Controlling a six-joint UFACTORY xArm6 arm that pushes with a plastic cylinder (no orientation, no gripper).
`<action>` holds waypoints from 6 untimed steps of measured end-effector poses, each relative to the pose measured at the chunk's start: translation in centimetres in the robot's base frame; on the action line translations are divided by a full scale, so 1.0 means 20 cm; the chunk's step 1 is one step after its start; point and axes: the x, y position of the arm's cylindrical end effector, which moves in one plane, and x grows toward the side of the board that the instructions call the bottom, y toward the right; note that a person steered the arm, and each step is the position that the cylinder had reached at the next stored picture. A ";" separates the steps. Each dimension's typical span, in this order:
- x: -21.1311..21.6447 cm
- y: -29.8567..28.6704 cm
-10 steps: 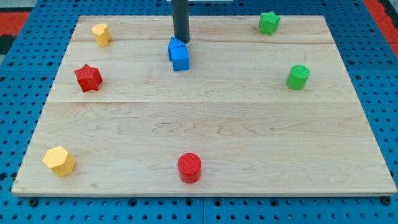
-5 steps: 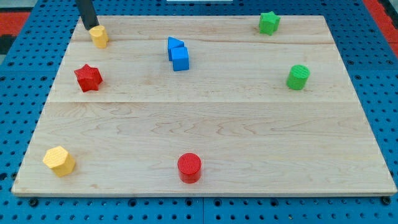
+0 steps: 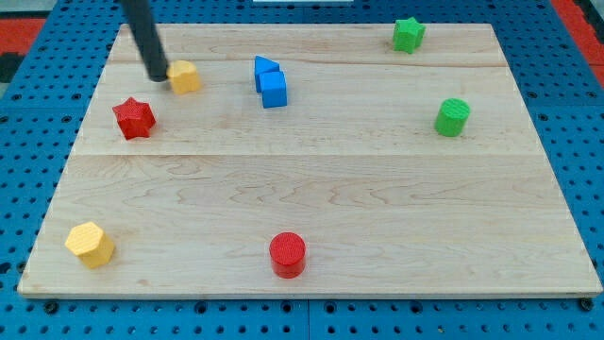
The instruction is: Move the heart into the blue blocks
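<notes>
A yellow heart block (image 3: pixel 184 76) lies on the wooden board near the view's top left. My tip (image 3: pixel 156 76) is just left of it, close to or touching its left side. Two blue blocks sit together to the heart's right: a blue triangle (image 3: pixel 265 68) and a blue cube (image 3: pixel 275 90) just below it. A gap of bare board lies between the heart and the blue blocks.
A red star (image 3: pixel 134 117) lies below and left of my tip. A yellow hexagon (image 3: pixel 90 244) is at the bottom left, a red cylinder (image 3: pixel 287 254) at the bottom middle, a green cylinder (image 3: pixel 452 117) at the right, a green star (image 3: pixel 408 34) at the top right.
My tip went from the blue blocks to the far top left, then came down and right. The yellow heart has slid right and slightly down, toward the blue blocks.
</notes>
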 end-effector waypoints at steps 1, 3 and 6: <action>0.00 0.07; 0.01 0.32; 0.81 0.57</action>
